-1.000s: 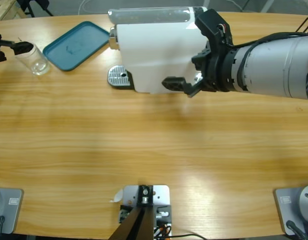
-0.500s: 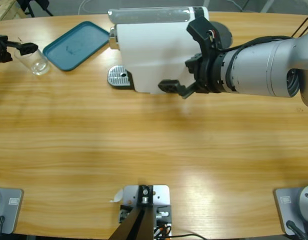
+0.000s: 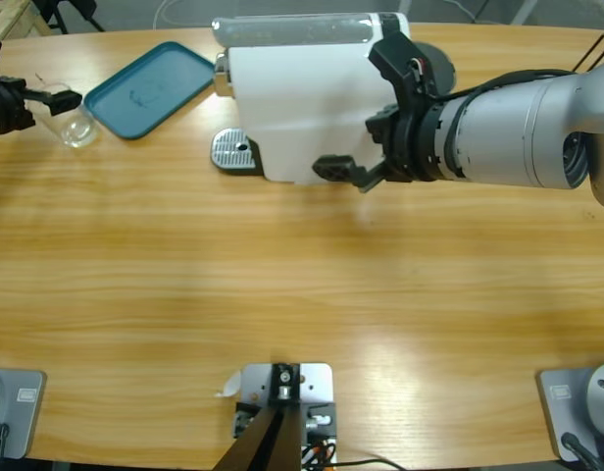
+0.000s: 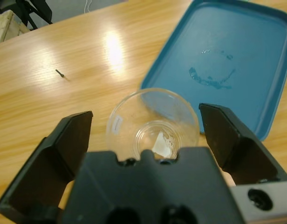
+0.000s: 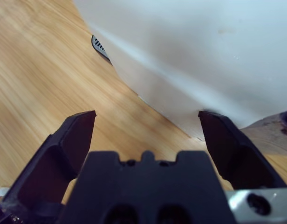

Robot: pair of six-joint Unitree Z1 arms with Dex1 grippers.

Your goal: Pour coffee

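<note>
Left wrist view puts our left claw spread wide around the small clear glass tumbler, standing on the wooden worktop beside the teal plastic tray. We see no coffee in it. We should centre before closing. Our right claw gapes, empty, by the white coffee machine.

The table is honey-coloured wood with long streaked grain. The tray is teal blue. The coffee machine is white, its drip grate perforated silver. The glass is clear and colourless. Both pincers are black.
</note>
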